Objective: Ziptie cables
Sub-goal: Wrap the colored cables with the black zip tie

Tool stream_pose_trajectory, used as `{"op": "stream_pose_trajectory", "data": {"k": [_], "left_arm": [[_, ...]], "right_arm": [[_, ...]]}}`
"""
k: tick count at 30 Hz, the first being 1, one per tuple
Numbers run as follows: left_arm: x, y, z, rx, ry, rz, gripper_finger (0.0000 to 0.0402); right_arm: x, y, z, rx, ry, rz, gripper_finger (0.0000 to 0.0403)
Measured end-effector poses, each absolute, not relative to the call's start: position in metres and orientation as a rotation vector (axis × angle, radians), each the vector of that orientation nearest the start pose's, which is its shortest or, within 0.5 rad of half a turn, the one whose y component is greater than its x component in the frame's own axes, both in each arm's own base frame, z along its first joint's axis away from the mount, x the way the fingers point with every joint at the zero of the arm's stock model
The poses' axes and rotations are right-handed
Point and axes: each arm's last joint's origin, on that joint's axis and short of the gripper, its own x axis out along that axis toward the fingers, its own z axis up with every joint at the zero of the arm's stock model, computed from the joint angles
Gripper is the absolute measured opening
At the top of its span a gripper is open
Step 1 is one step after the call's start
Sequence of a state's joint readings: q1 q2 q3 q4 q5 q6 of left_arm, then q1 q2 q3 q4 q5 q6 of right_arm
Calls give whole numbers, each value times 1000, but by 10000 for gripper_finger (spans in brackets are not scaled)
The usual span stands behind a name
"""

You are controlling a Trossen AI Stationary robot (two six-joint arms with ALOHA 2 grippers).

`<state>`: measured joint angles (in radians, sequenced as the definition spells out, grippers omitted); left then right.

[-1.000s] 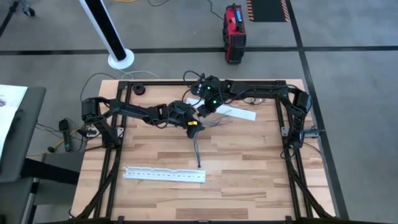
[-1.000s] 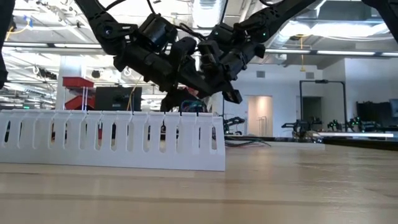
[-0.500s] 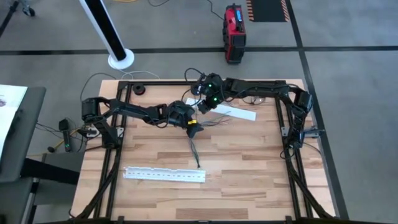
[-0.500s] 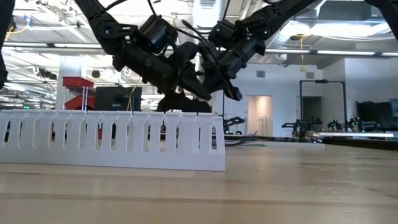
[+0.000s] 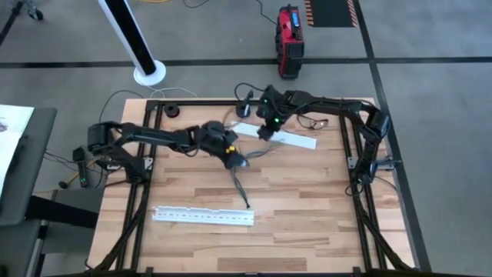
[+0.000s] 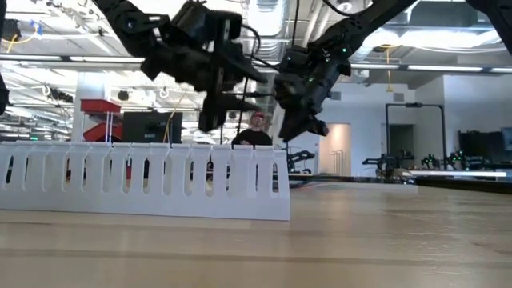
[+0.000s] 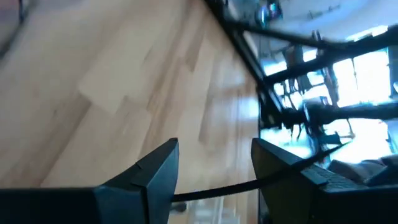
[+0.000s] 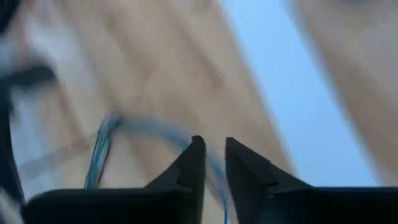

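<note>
Pale wooden planks make up the tabletop (image 5: pixel 307 223), framed by dark rails, with grey floor around it in the high view. Near the upper middle of that view the left gripper (image 5: pixel 237 159) hangs over the wood, its jaws parted by a moderate gap in the left wrist view, where a thin dark wire crosses between the two fingers (image 7: pixel 152 174); whether they actually pinch it cannot be told. Just up and to the right, the right gripper (image 5: pixel 264 133) hovers over the near end of a white strip (image 5: pixel 288 139) lying at a slant; the right wrist view shows its jaws almost closed, a narrow slit left between them and nothing caught there. The cables (image 5: pixel 241 185) trail from beneath the left gripper down toward the centre of the high view as a thin, straggly dark bunch, with a few loose strands spreading rightward beside the strip. A second perforated white strip (image 5: pixel 204 215) lies flat in the lower middle, well apart.
</note>
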<state>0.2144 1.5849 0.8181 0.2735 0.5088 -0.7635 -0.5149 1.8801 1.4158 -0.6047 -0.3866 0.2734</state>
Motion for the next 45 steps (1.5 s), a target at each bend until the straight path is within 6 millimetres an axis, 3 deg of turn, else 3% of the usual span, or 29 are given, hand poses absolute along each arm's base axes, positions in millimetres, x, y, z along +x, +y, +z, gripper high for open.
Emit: {"op": "stream_pose_trajectory", "data": {"k": [6, 11, 18, 23, 31, 39, 45], "left_arm": [[296, 74, 233, -827, 427, 58, 196], [271, 83, 248, -745, 450, 182, 196], [214, 87, 256, -580, 669, 487, 197], [191, 83, 261, -490, 737, 655, 197], [192, 84, 262, -514, 695, 709, 197], [198, 79, 260, -538, 693, 688, 197], [202, 75, 259, -555, 684, 676, 197]], "right_arm": [[337, -156, 227, 589, 1043, 74, 115], [341, -142, 231, 438, 1031, 190, 135], [324, -154, 219, 440, 1095, 191, 146], [329, -160, 220, 482, 957, 218, 147], [382, -141, 206, 290, 762, 163, 146], [409, -130, 172, 301, 827, 170, 139], [437, -133, 171, 287, 822, 188, 138]]}}
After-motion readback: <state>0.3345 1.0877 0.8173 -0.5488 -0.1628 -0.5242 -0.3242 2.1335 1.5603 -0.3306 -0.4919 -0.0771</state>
